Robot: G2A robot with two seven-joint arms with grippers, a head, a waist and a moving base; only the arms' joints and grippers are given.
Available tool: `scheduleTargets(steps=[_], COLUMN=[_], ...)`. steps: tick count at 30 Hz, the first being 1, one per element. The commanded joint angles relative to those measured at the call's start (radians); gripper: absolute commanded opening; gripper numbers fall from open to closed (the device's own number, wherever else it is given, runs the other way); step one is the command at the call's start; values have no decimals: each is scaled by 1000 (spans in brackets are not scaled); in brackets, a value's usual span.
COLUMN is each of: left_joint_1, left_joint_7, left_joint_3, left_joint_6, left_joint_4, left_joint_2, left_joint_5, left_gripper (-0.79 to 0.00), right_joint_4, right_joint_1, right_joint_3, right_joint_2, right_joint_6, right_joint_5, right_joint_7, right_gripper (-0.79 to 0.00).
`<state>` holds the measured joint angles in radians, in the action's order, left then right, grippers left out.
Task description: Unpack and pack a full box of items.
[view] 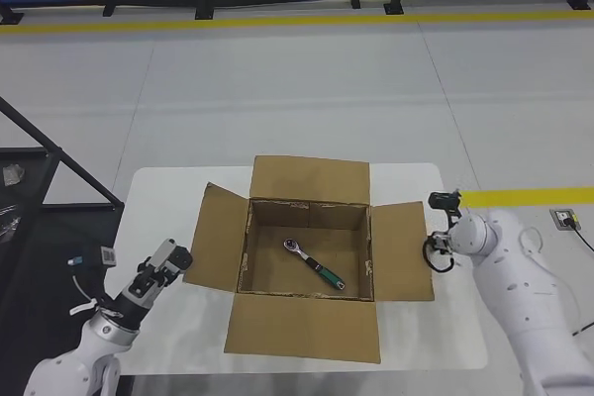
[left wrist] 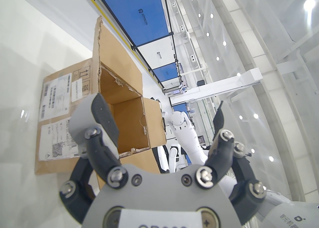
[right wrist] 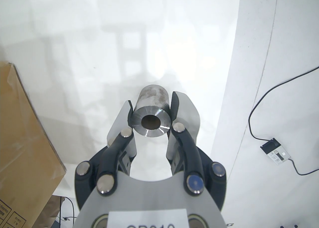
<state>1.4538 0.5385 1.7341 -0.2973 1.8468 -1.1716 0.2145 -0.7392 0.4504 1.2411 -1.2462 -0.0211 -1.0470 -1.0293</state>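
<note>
An open cardboard box point(view: 312, 183) stands in the middle of the white table point(view: 163, 208), all flaps folded out. Inside it lies a ratchet wrench point(view: 313, 262) with a green and black handle. My right gripper point(right wrist: 151, 108) is shut on a steel cylinder sleeve point(right wrist: 152, 110), held over the table right of the box's right flap point(view: 403, 249); the same gripper point(view: 439, 252) sits at that flap's edge in the top view. My left gripper point(left wrist: 159, 114) is open and holds nothing, left of the box point(left wrist: 119, 104), at the table's left front point(view: 163, 265).
A black frame point(view: 40, 148) with a dark shelf stands off the table's left side. A cable and small floor box point(right wrist: 275, 154) lie on the floor to the right. Yellow floor tape point(view: 535, 196) runs right of the table.
</note>
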Motion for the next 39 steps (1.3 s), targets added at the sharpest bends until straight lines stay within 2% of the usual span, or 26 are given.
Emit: scheduleTargets(steps=[1, 7, 9, 12, 13, 15, 16, 19, 25, 29, 33, 39], left_joint_1=[2, 6, 6, 7, 8, 8, 8, 9, 10, 9, 13, 12], left_joint_7=[-2, -5, -4, -6, -5, -6, -7, -8, -12, -22, -65, -138], left_joint_3=[1, 1, 1, 0, -1, -1, -2, -3, -4, -2, 22, 81], left_joint_6=[1, 6, 6, 8, 8, 9, 10, 10, 10, 10, 12, 43], left_joint_4=[3, 15, 16, 17, 18, 18, 19, 20, 23, 27, 35, 36], left_joint_2=[1, 3, 4, 4, 5, 5, 6, 6, 8, 9, 10, 13], left_joint_5=[-1, -7, -8, -10, -11, -13, -13, -13, -14, -17, -33, -64], left_gripper=[0, 0, 0, 0, 0, 0, 0, 0, 0, 0, 0, 0], right_joint_4=[24, 82, 96, 113, 116, 119, 119, 113, 55, -48, -236, -631], right_joint_1=[-5, -21, -27, -36, -38, -42, -44, -46, -33, -1, 76, 262], right_joint_3=[-6, -21, -28, -35, -37, -40, -41, -44, -36, -9, 43, 160], right_joint_2=[-3, -12, -15, -18, -19, -20, -20, -20, -12, 4, 29, 68], right_joint_6=[5, 30, 29, 30, 29, 28, 26, 16, -18, -46, -66, -119], right_joint_5=[8, 37, 39, 43, 44, 44, 44, 39, 19, -3, -33, -86], right_joint_7=[14, 53, 59, 69, 74, 80, 82, 86, 86, 71, 34, -51], right_gripper=[-785, -767, -563, -394, -234, -77, -43, 0, 0, 0, 0, 0])
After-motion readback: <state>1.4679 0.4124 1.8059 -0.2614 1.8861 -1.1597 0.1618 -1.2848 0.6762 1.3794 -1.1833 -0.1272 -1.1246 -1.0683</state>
